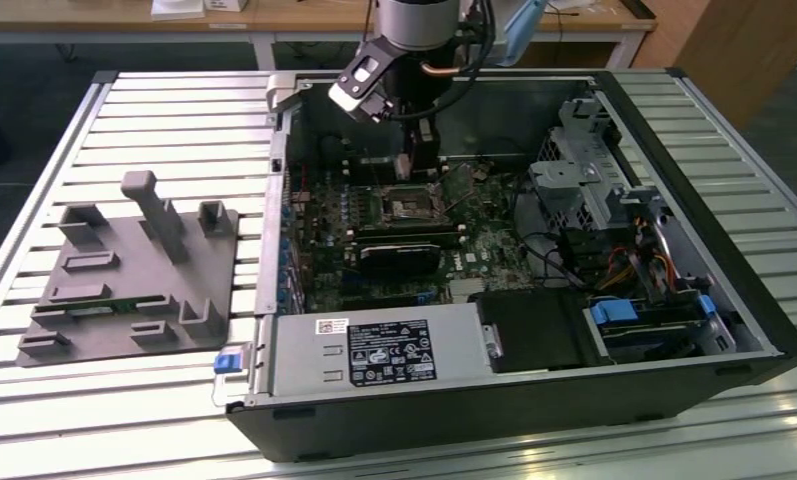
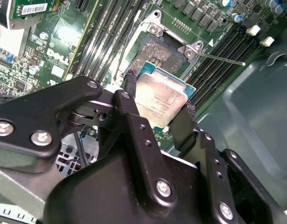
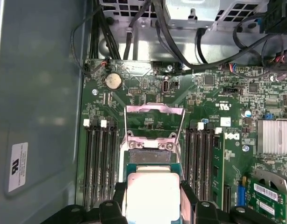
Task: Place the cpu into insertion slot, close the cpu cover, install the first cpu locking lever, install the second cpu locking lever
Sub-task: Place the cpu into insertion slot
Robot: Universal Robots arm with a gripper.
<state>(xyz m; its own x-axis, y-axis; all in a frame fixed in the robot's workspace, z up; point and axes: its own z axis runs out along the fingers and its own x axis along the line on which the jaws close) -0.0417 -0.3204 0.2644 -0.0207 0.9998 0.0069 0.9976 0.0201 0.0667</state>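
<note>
The tool (image 2: 158,99) is clenched on the cpu (image 2: 163,106), one finger against each of two opposite edges. It holds the chip over the edge of the insertion slot (image 2: 155,55), not seated in it. In the first wrist view the cpu cover (image 3: 154,109) stands swung open beyond the slot, leaving its mouth free. Memory slots (image 3: 99,163) flank the socket closely on both sides. A thin locking lever (image 2: 223,59) juts out from one corner.

Both wrist views close on cpu (image 2: 162,100) (image 3: 150,196)
</note>
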